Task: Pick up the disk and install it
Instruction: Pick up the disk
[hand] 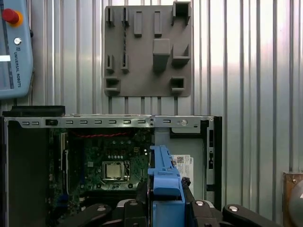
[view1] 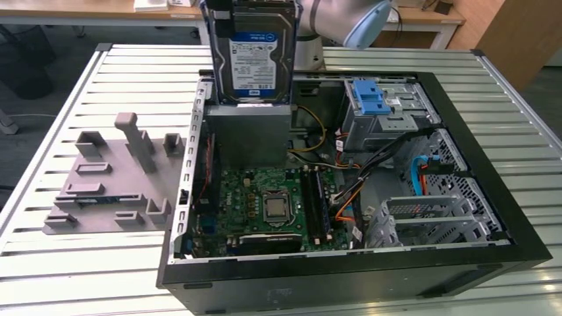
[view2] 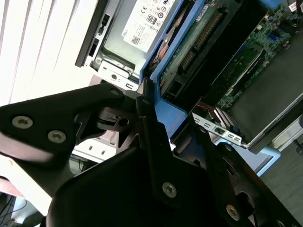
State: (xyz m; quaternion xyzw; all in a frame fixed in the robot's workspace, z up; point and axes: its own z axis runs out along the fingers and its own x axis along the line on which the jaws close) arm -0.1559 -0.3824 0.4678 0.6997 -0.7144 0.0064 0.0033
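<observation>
Here, the disk [view1: 255, 56] is held upright in the air, lifted off the table [view1: 70, 276] and directly over the grey metal box [view1: 249, 131] that sits in a far corner of the open computer case [view1: 351, 283]. Its blue-and-white label faces the exterior camera.

The tool [hand: 164, 201] is clamped on the disk. In the first wrist view its black fingers [hand: 189, 201] press on either side of the blue carrier frame [hand: 163, 177]. In the second wrist view one finger lies along that frame, and the disk's green circuit board and connector row are turned toward the camera.

Inside the case lies the green motherboard [view1: 255, 187] with its bare processor [view1: 275, 207]. Toward the exterior view's right of it stands a drive cage topped by a blue ribbed latch [view1: 373, 99], with cables [view1: 386, 155] running below.

On the slatted metal table, to the exterior view's left of the case and apart from it, rests a grey fixture plate [view1: 110, 187] carrying raised blocks and slots. The arm's joint [view1: 351, 20], capped in pale blue, shows behind the disk. In the first wrist view a control pendant [hand: 14, 47] with a red button shows at the upper left.
</observation>
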